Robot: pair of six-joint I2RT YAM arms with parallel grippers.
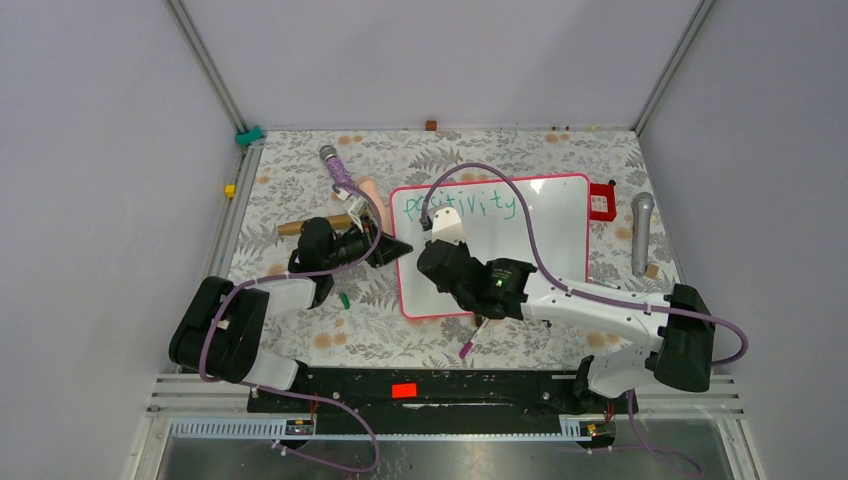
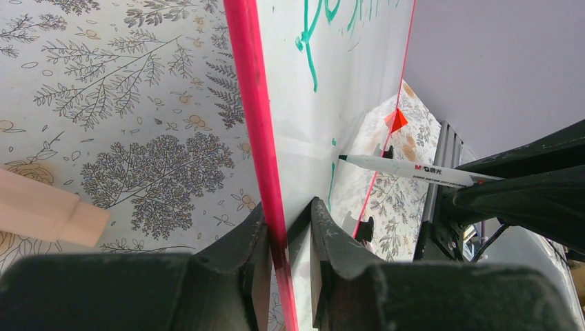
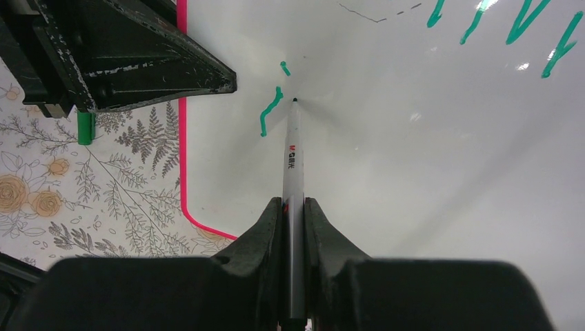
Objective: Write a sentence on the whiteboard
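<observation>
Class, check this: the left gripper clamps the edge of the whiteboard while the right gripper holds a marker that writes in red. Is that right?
Not quite: the ink is green, not red, as the right wrist view shows. The rest holds: the left gripper clamps the edge of the whiteboard, and the right gripper holds the marker.

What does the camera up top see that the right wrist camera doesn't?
Only the top camera shows the whole green word "positivity", both arms, and a grey microphone and small red box beside the whiteboard. Only the right wrist camera shows the marker gripped in the right pincer, its tip at the board next to a short green stroke. Both show the whiteboard, some green writing, and the left pincer clamped on the board's left edge.
</observation>
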